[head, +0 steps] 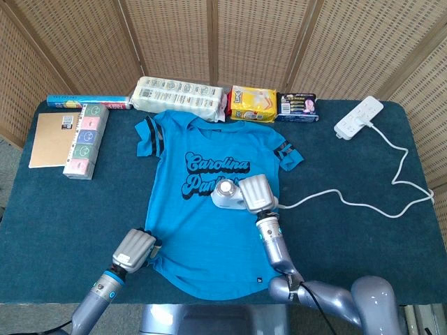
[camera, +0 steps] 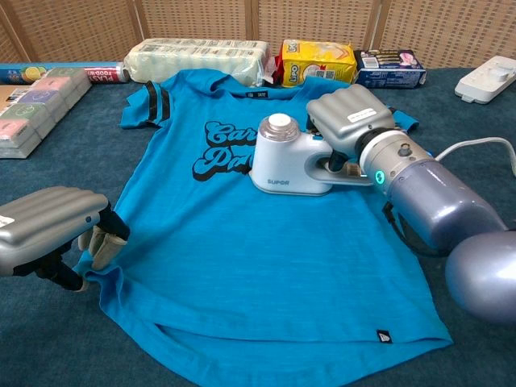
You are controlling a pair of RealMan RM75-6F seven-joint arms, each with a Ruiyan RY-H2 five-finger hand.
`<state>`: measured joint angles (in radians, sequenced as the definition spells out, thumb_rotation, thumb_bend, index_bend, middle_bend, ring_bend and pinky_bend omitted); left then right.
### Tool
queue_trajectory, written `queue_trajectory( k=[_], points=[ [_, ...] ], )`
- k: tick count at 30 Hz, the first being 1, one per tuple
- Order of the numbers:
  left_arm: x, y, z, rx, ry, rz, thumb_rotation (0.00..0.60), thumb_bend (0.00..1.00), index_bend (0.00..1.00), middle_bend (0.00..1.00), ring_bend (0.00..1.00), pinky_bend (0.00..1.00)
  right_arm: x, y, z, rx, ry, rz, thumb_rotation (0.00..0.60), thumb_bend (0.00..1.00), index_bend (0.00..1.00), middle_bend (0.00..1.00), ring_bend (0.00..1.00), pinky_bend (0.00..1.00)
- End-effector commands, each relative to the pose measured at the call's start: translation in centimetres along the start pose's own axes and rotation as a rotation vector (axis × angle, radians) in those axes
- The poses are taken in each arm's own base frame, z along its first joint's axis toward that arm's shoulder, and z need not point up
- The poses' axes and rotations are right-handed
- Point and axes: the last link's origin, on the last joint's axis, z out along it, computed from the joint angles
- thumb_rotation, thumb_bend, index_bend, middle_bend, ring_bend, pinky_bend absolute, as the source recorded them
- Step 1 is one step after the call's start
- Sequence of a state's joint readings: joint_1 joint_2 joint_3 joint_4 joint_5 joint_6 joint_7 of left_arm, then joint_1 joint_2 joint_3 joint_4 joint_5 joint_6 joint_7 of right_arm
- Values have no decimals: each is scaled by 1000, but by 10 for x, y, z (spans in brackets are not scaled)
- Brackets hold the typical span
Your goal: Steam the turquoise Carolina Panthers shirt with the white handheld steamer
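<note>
Head view: turquoise shirt (head: 209, 209) flat on table (head: 363, 244); white steamer (head: 227, 195) over chest lettering, clasped by right hand (head: 257, 193).

Chest view: left hand (camera: 48, 230) pinching hem corner. Best practice: slow, even sweeps, hem held taut, cord (camera: 476, 145) off fabric.

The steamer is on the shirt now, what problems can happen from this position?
The right hand holds the white steamer on the printed lettering; lingering there might harm the print. The left hand pins only the shirt's lower corner, so pushing the steamer sideways could bunch the fabric. The cord trails loosely across the table to the power strip and could tug or snag.
</note>
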<state>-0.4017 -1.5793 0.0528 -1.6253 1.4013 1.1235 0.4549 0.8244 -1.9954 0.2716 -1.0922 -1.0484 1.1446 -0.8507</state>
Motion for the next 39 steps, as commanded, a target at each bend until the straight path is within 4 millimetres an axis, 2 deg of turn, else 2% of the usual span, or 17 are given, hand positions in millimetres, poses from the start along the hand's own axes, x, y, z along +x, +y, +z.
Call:
queue_trajectory(
  k=[1,9,16,23,39],
  points=[
    [0,0,0,-1,1,0,600,327,761,687,564,495,0,-13,-13,60,-3,-8,600,368,724,717,797,775],
    [1,-1,-1,1,5,-1,600,327,761,686,564,495,5,-37,-41,163,-9,27,600,366,724,715,797,776],
    [2,-1,-2,-3,8,0,600,327,761,687,564,495,6,-42,-53,188,-12,28,600,366,723,715,797,774],
    [1,-1,-3,-4,7,2,600,327,761,686,564,495,2,-28,-50,152,-10,-10,600,366,723,715,797,772],
    [-1,5,-1,-16,0,-2,600,327,761,687,564,495,-11,28,-38,30,-11,-138,600,365,723,715,797,769]
  ],
)
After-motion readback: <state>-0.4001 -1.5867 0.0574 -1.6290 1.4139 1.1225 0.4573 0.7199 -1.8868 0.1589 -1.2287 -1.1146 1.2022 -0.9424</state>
